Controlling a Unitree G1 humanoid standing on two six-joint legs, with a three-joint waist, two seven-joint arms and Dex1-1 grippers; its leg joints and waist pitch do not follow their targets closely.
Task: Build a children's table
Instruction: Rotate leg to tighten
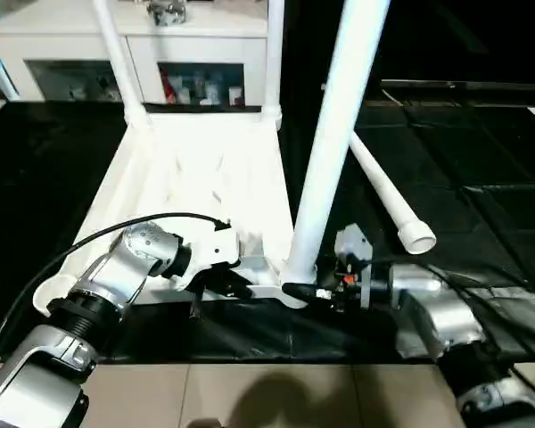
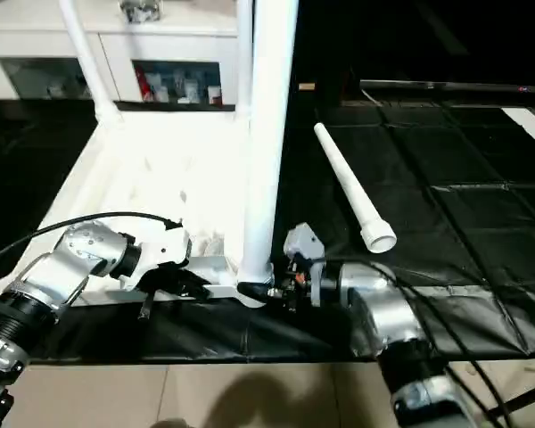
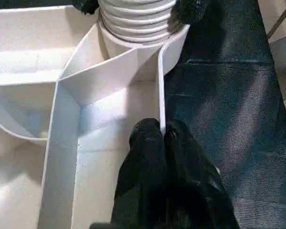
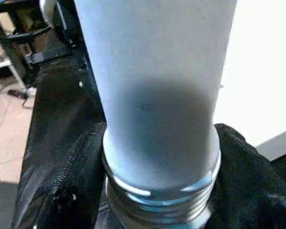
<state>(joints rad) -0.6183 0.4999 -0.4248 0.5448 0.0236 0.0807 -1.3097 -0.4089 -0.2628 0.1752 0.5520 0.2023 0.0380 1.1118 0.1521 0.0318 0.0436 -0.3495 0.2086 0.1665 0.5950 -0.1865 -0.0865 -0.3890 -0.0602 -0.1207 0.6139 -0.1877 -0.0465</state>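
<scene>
Lying upside down on the black floor mat (image 1: pixel 446 169), the white tabletop (image 1: pixel 187 169) shows its ribbed underside, far edge toward the white cabinet (image 1: pixel 116 53).

Left side: the left gripper (image 1: pixel 216 287) is at the near edge of the tabletop, jaws pressed nearly together on the thin upright wall of that rim; the left wrist view shows one black finger (image 3: pixel 145 143) on each face of the wall, just short of the near right corner socket (image 3: pixel 138 28).

Far edge: two legs stand upright in the far corner sockets, the far left leg (image 1: pixel 116 53) leaning a little, the far right leg (image 1: pixel 274 58) straight.

Near right corner: a third leg (image 1: pixel 334 134) stands in its socket, tilted slightly to the right at the top. The right gripper (image 1: pixel 296 292) has its jaws partly open around the base of this leg, one black pad (image 4: pixel 71 181) on each side, touching it just above the ribbed threads.

Right of the tabletop: the fourth leg (image 2: pixel 352 187) lies loose on the mat, wide open end nearest the robot, apart from the tabletop.
</scene>
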